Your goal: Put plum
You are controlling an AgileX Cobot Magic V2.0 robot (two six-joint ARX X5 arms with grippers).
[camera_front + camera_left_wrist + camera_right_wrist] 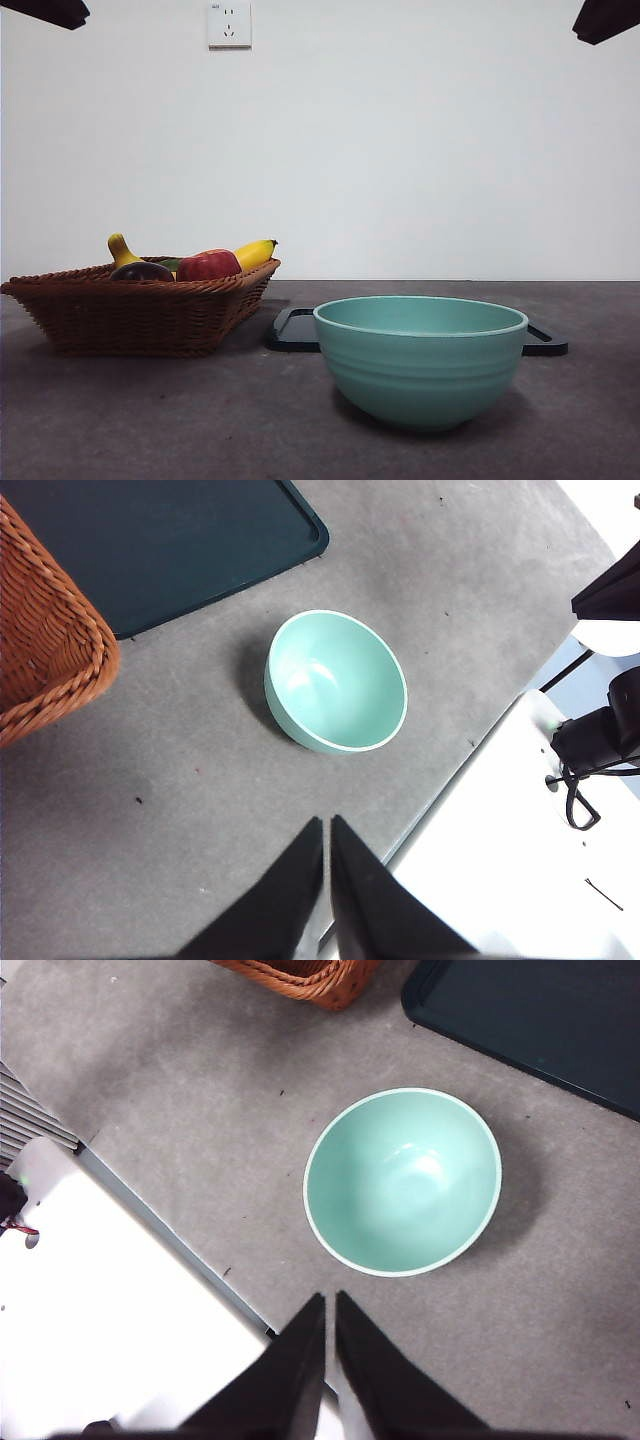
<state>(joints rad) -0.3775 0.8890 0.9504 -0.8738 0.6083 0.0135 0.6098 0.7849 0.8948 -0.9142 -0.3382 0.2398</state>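
Observation:
The plum [141, 271], dark purple and glossy, lies in the brown wicker basket [140, 312] at the left of the front view, beside a red apple [208, 265] and a yellow banana [254, 253]. Only its top shows over the rim. An empty teal bowl [421, 360] stands in front at centre right; it also shows in the left wrist view [337, 681] and the right wrist view [402, 1181]. My left gripper [327, 830] and right gripper [330, 1306] are both shut and empty, high above the table's near edge, well apart from the bowl and basket.
A dark flat tray [296, 330] lies behind the bowl, right of the basket. A yellow gourd-like stem [120, 249] rises in the basket. The table's near edge runs close under both grippers. A wall socket [229, 25] is on the back wall.

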